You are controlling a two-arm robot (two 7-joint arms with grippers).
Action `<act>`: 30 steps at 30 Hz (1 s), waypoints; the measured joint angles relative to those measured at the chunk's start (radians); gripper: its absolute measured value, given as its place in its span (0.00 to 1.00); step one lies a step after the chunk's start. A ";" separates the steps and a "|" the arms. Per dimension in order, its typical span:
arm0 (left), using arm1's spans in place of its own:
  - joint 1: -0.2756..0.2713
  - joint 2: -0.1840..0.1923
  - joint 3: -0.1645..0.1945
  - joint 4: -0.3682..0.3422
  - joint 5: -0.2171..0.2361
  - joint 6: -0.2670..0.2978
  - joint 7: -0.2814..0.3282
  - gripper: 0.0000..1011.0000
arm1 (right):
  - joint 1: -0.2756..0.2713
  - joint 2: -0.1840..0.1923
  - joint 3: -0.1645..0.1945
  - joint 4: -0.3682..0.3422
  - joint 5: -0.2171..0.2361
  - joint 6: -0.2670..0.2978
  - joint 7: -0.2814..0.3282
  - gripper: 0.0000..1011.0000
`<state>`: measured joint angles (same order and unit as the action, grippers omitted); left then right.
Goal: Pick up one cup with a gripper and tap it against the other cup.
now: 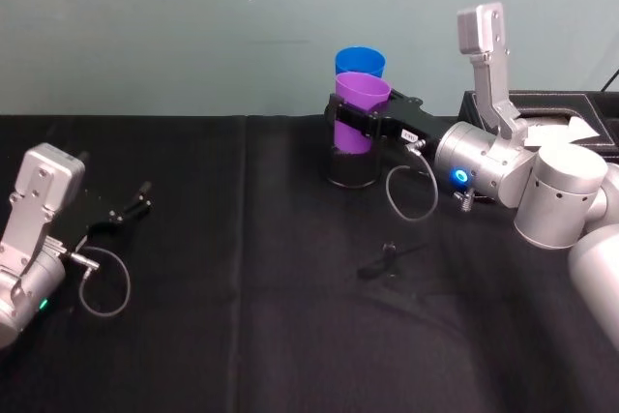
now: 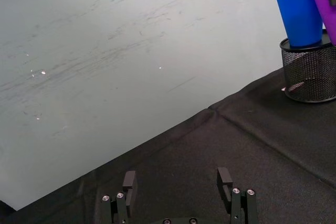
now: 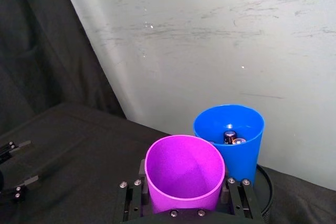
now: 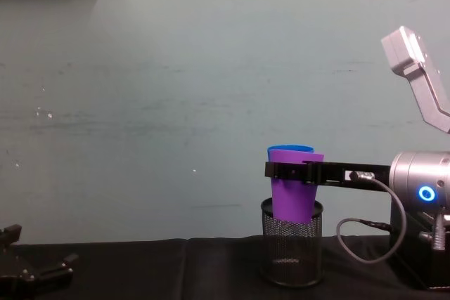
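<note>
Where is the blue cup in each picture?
Head view: blue cup at top centre, behind the purple cup.
Left wrist view: standing in the black mesh holder.
Right wrist view: just beyond the purple cup in the right gripper.
Chest view: a blue sliver above the purple cup, right of centre.
Shared landmark: the black mesh holder around both cups' bases.

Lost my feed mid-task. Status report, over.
Right gripper shut on purple cup, raised beside blue cup; contact unclear. Left gripper open, parked far left. Mesh holder close under purple cup.
</note>
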<state>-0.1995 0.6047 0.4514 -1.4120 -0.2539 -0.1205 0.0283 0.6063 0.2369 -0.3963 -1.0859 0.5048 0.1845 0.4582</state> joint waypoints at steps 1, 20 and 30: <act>0.000 0.000 0.000 0.000 0.000 0.000 0.000 0.99 | 0.000 0.000 0.000 0.000 0.000 0.000 0.000 0.72; 0.000 0.000 0.000 0.000 0.000 0.000 0.000 0.99 | 0.001 0.000 0.000 0.000 -0.002 -0.002 0.000 0.72; 0.000 0.000 0.000 0.000 0.000 0.000 0.000 0.99 | 0.000 0.000 0.000 0.001 -0.003 -0.003 0.000 0.72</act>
<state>-0.1995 0.6047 0.4514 -1.4120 -0.2539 -0.1206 0.0283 0.6068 0.2365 -0.3964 -1.0849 0.5020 0.1813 0.4585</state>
